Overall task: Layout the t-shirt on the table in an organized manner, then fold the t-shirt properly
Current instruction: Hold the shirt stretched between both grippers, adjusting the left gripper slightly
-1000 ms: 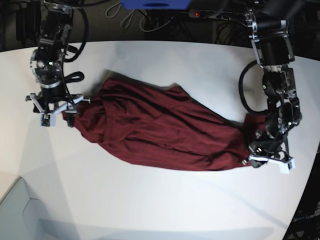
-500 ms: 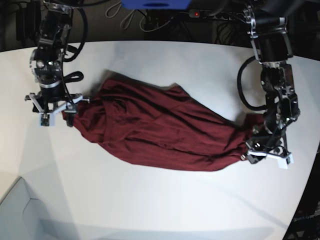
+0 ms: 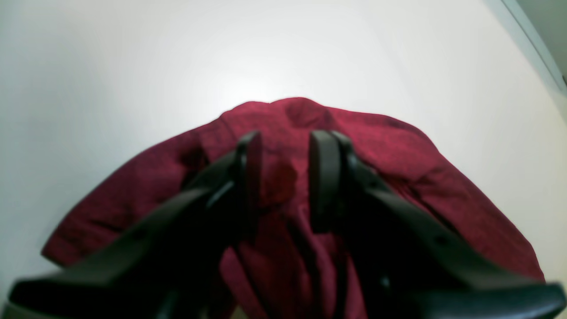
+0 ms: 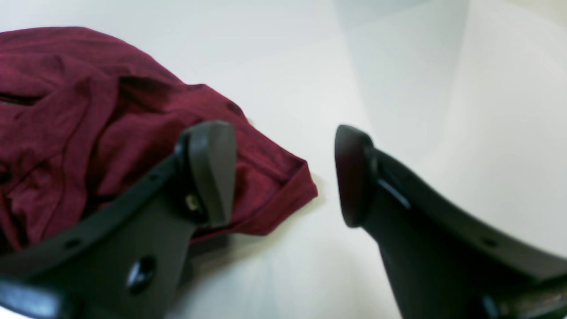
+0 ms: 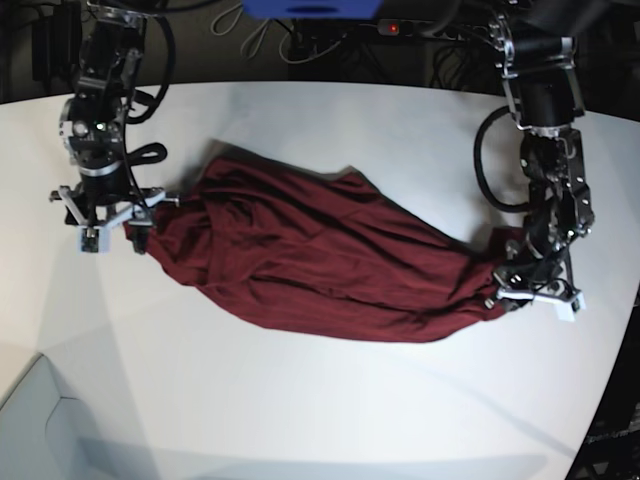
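Observation:
The dark maroon t-shirt (image 5: pixel 310 260) lies crumpled in a long diagonal heap across the white table (image 5: pixel 330 130). My left gripper (image 5: pixel 535 295) stands over the shirt's right end. In the left wrist view, the left gripper (image 3: pixel 285 141) has its fingers a little apart, with rumpled t-shirt (image 3: pixel 385 146) fabric in and below the gap. At the shirt's left end is my right gripper (image 5: pixel 112 235). In the right wrist view, the right gripper (image 4: pixel 281 133) is wide open, one finger over the t-shirt (image 4: pixel 66 88) hem corner and the other over bare table (image 4: pixel 288 66).
Cables and a blue object (image 5: pixel 310 8) sit behind the table's far edge. The curved table edge (image 5: pixel 620 330) runs close to the left arm. A pale grey shape (image 5: pixel 40 430) fills the near left corner.
My left gripper has drifted away from the near table edge along the shirt's right end, and its jaws have parted slightly. The right arm and the rest of the shirt have not moved.

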### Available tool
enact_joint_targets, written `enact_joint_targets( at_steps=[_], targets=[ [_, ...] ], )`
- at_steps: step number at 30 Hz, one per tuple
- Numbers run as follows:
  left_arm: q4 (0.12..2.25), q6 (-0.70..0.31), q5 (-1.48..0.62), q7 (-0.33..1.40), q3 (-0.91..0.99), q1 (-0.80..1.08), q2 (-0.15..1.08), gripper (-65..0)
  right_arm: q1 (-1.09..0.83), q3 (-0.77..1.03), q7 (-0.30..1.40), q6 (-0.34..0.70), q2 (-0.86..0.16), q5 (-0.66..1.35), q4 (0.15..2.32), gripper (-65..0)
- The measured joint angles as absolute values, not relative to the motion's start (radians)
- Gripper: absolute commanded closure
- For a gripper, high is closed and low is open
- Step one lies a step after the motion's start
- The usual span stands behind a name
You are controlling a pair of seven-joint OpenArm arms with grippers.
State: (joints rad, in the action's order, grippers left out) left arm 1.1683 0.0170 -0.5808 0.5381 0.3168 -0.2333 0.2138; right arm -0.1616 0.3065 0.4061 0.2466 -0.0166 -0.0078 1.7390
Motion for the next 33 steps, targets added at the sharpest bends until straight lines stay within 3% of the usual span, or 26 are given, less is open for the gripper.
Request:
enact_joint_targets(
  at_steps=[11, 13, 16, 23, 33],
  targets=[
    [1.086, 0.019, -0.581, 0.526, 0.317, -0.241, 0.214, -17.0, -0.162, 0.306, 0.406, 0.247, -0.017, -0.008, 1.739, -35.9],
    [1.086, 0.019, -0.581, 0.526, 0.317, -0.244, 0.213, -12.6, -0.162, 0.306, 0.406, 0.247, -0.017, -0.008, 1.739, -35.9],
    [1.086, 0.019, -0.581, 0.526, 0.317, -0.247, 0.213, 0.0, -0.162, 0.307, 0.406, 0.247, -0.017, -0.008, 1.739, -35.9],
    [1.049, 0.019, -0.581, 0.525, 0.316, -0.277, 0.216, -0.1, -0.162, 0.306, 0.406, 0.247, -0.017, -0.008, 1.739, -35.9],
    [1.209, 0.019, -0.582, 0.533, 0.317, -0.326, 0.215, -0.1, -0.162, 0.306, 0.405, 0.247, -0.017, -0.008, 1.739, -35.9]
  ],
)
